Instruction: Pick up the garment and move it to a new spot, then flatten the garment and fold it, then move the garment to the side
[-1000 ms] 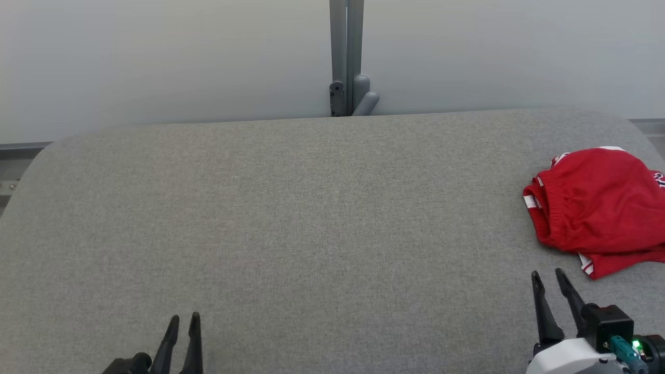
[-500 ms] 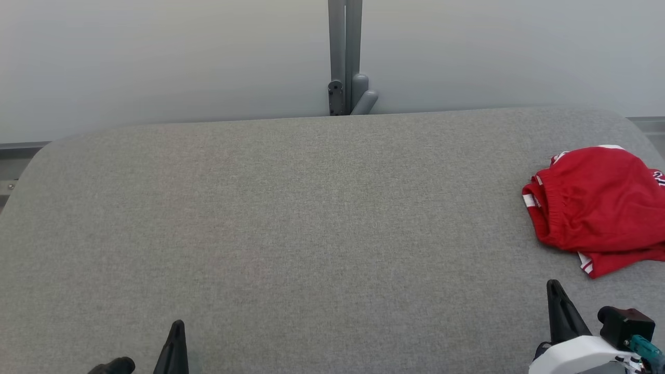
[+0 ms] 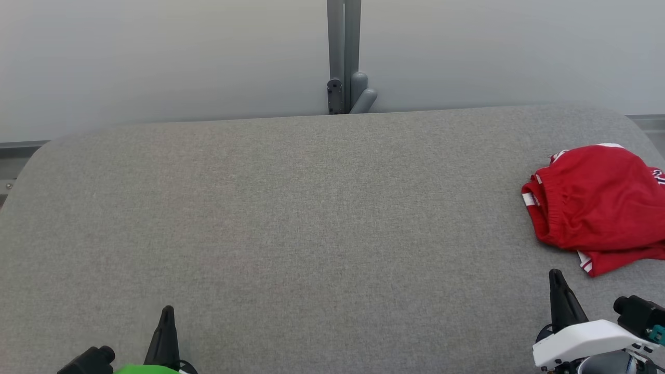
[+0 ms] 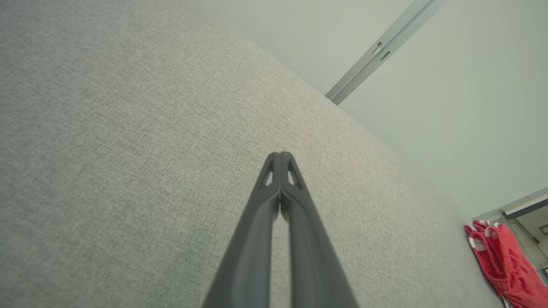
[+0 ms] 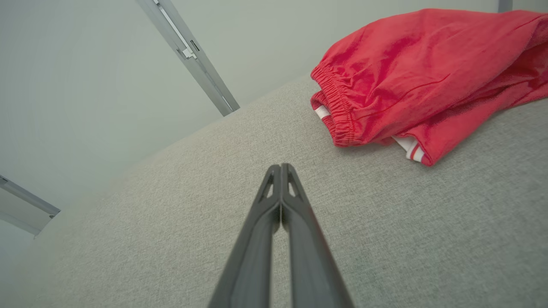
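1. Bright, soft, even light everywhere, no glare on the grey padded table (image 3: 311, 218).
2. Thin soft shadow under the red garment (image 5: 411, 77), right wrist view.
3. Wrist views bow the table's edge; far corners look hazy in the head view.

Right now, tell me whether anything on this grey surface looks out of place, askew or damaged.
The red garment lies loosely folded in a bundle near the right end of the grey surface, with its waistband and white-striped hem showing. No tear or spill shows. The left gripper and right gripper are shut, empty, apart from it.
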